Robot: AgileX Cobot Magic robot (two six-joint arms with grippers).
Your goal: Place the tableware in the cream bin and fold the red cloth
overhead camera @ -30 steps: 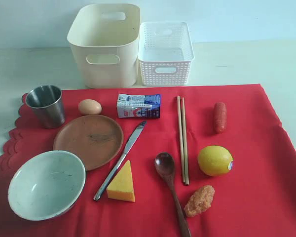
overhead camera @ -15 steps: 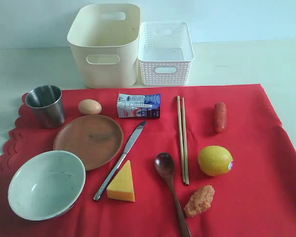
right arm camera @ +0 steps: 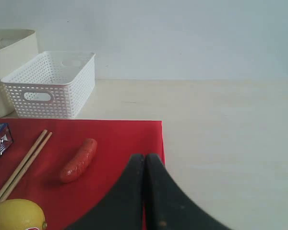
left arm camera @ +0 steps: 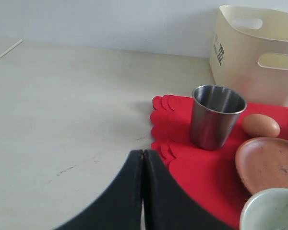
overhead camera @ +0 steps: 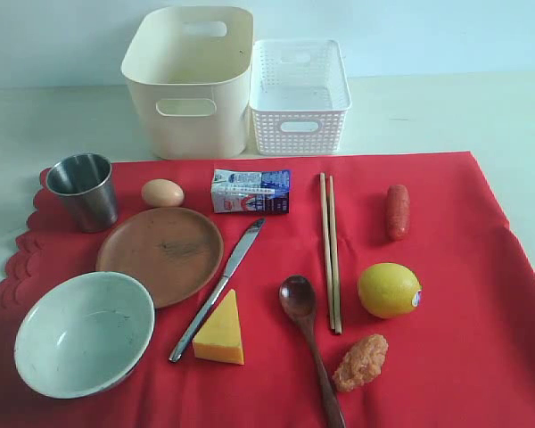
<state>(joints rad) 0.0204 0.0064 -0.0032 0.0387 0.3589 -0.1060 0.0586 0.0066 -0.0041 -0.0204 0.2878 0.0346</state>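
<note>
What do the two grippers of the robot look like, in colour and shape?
Both the left gripper and the right gripper have two smooth matte black fingers, broad at the base and curving in to narrow tips. No cables or markings show. The arms are out of view.

Too blurred to read: print on the milk carton [overhead camera: 251, 191], a sticker on the lemon [overhead camera: 389, 290] — and a dark label on the cream bin [left arm camera: 237, 67].
</note>
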